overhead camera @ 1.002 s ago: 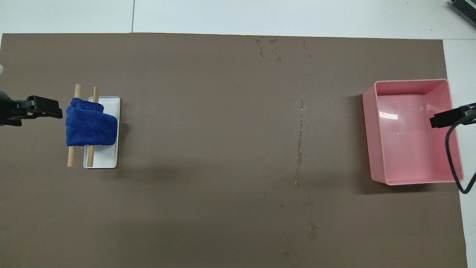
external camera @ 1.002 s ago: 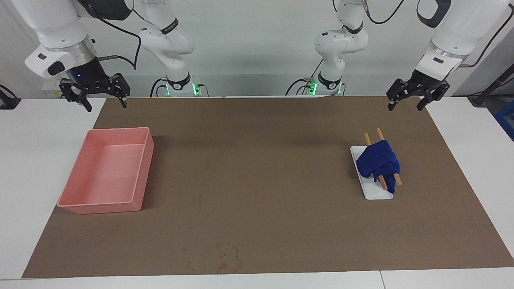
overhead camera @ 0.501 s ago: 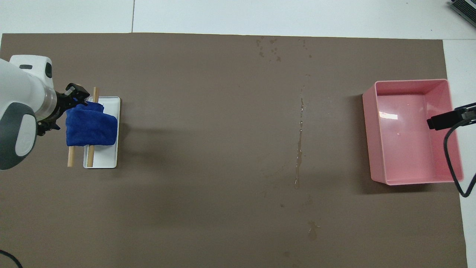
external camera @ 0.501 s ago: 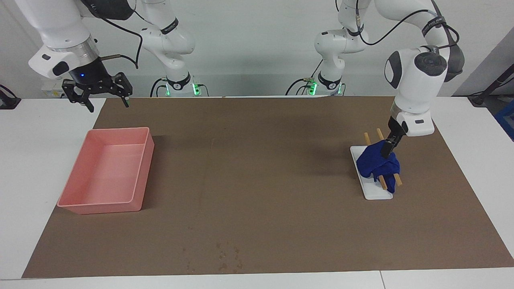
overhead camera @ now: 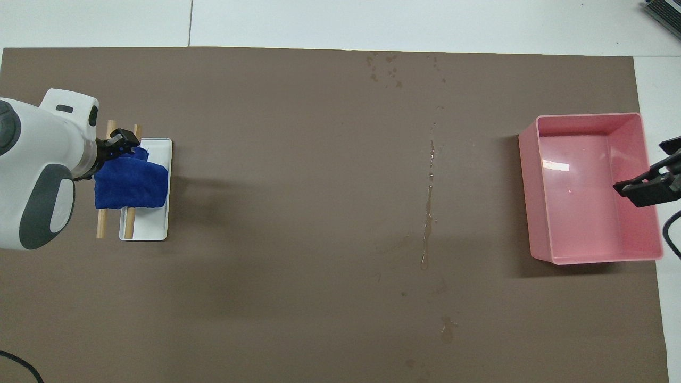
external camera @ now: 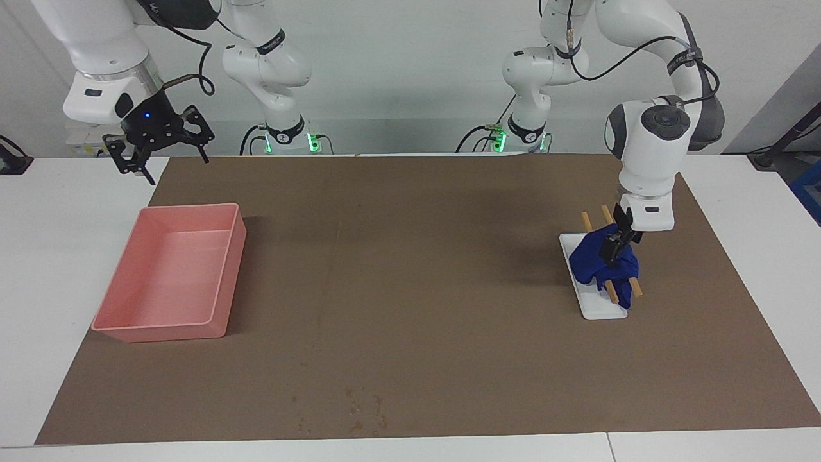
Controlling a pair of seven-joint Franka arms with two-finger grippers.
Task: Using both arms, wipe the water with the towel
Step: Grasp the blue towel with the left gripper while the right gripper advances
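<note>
The deep-blue towel [external camera: 590, 260] [overhead camera: 133, 183] is draped over two wooden sticks [external camera: 612, 294] on a white stand [external camera: 603, 308] [overhead camera: 146, 226] toward the left arm's end of the table. My left gripper [external camera: 617, 250] [overhead camera: 119, 146] is down over the towel's top, open, its fingers not yet in the cloth. The towel still rests on the sticks. My right gripper [external camera: 168, 160] [overhead camera: 649, 186] hangs open and empty high over the pink tray's end of the table. Water shows as a thin streak [overhead camera: 428, 202] mid-mat and as drops [external camera: 362, 410] [overhead camera: 385, 69] by the mat's edge farthest from the robots.
A pink tray [external camera: 128, 333] [overhead camera: 585, 259] stands on the brown mat [external camera: 417, 256] toward the right arm's end. More small wet spots [overhead camera: 447, 327] lie on the mat nearer to the robots than the streak.
The left arm swung down from above the mat's corner to over the towel. The right gripper shifted slightly and turned. The towel has not moved.
</note>
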